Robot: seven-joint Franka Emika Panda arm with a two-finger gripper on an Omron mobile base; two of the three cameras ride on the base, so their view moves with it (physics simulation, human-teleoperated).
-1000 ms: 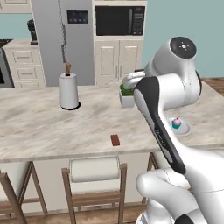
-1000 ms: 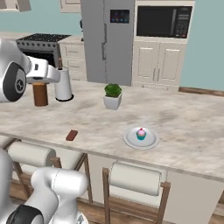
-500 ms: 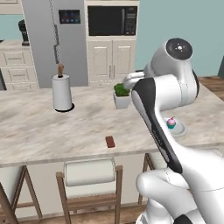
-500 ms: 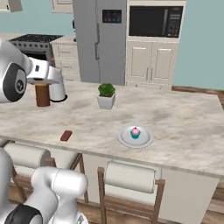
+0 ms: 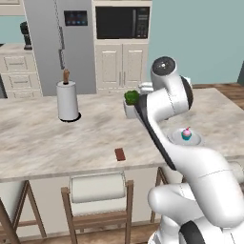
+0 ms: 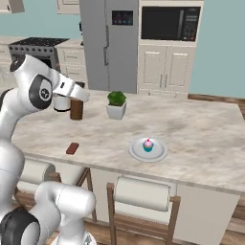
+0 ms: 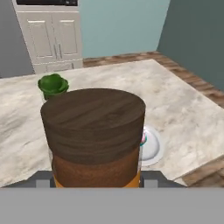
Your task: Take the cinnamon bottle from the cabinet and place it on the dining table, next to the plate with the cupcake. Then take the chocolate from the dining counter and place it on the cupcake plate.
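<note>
Brown bottle sits clenched in our gripper above the counter, left of the plant. Our hand view shows its wooden lid; chocolate lies near the front edge, plate to its right.

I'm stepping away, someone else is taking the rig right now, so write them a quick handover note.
Gripper: jaws shut on the brown wood-lidded cinnamon bottle, carried above the marble dining counter.
White plate with the pink-frosted cupcake: on the counter, right of the small potted plant.
Brown chocolate bar: lying near the counter's front edge, untouched.
Done: bottle taken out of the cabinet.
Left: set the bottle beside the plate, then move the chocolate onto the plate.
</note>
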